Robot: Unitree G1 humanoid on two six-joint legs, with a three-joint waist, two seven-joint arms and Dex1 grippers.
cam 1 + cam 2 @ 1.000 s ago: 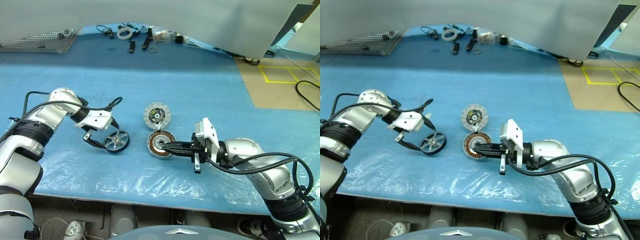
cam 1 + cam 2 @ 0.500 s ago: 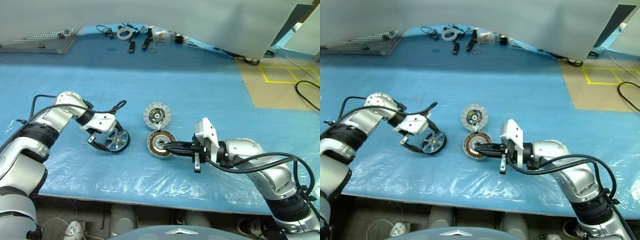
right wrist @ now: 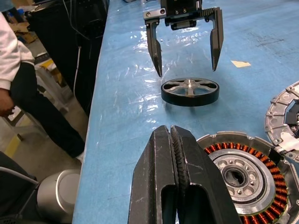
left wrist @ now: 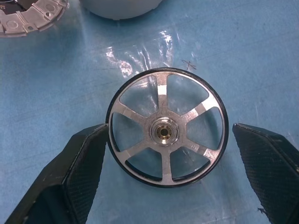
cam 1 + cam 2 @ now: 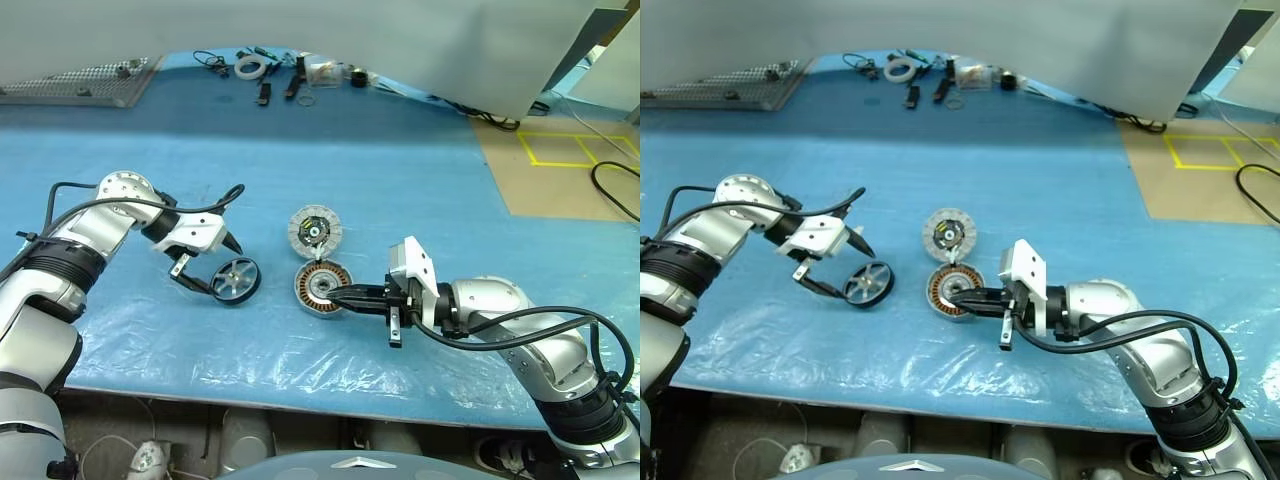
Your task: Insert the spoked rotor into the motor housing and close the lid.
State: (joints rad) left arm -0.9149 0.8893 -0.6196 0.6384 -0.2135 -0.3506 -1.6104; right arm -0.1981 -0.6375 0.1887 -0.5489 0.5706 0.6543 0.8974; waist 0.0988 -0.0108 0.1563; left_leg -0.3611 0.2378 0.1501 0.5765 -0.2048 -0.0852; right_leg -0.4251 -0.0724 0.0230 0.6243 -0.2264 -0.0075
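While my left jaws hang wide open and empty astride the spoked rotor (image 4: pixel 166 128), which lies flat on the bench (image 5: pixel 400 180) beside the motor housing (image 5: pixel 322 285), I judge they should descend centred and grip its rim squarely. Right jaws: shut, empty, at the housing's edge.

Silver jointed arms, black cables, white wrist housings, black two-fingered left tool (image 5: pixel 205 265), fingertips seemingly textured
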